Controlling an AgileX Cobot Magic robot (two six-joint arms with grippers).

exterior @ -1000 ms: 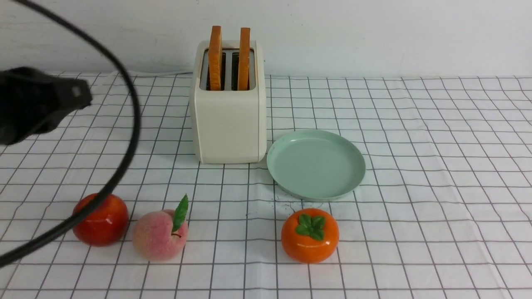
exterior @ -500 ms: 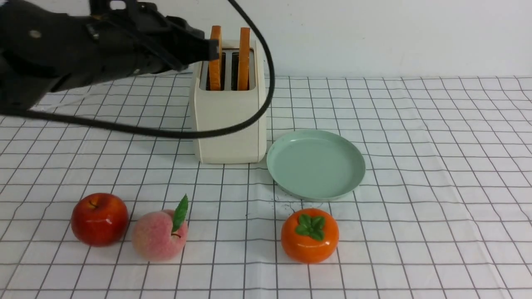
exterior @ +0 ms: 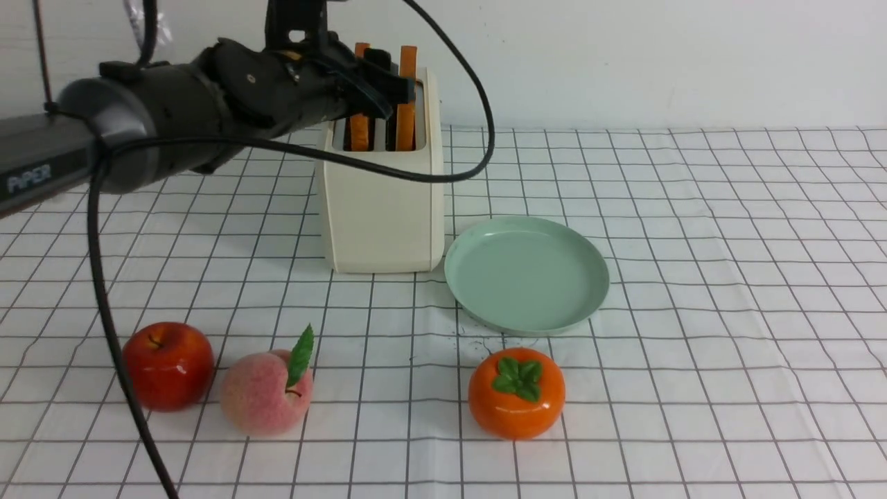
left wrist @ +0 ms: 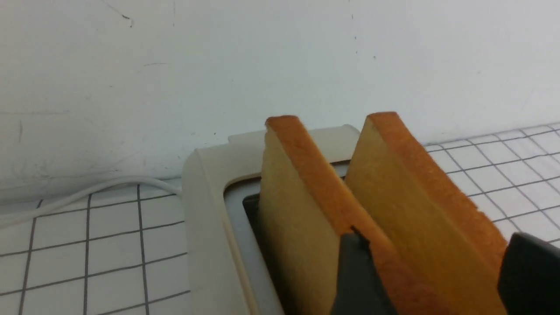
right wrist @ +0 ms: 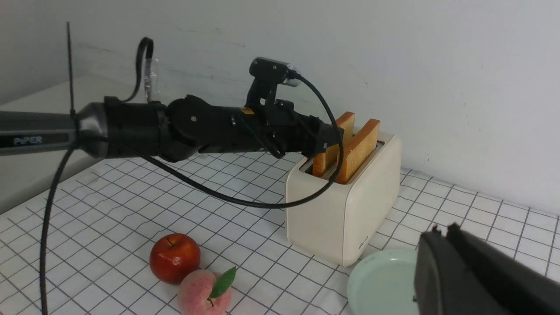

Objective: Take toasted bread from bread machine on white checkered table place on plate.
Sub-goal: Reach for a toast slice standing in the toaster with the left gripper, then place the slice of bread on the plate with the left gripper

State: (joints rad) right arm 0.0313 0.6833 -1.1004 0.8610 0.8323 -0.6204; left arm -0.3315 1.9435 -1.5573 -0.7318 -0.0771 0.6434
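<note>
Left gripper [left wrist: 437,238] hangs open astride the 9 o'clock toasted bread [left wrist: 407,144], probably light, stiff, crumbly; pinch its flat faces below the crust.

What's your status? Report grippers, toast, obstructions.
Left gripper open, straddling one toasted bread slice. Right gripper shut, empty. Both slices upright in bread machine. Plate bare; arm cable loops past bread machine.
</note>
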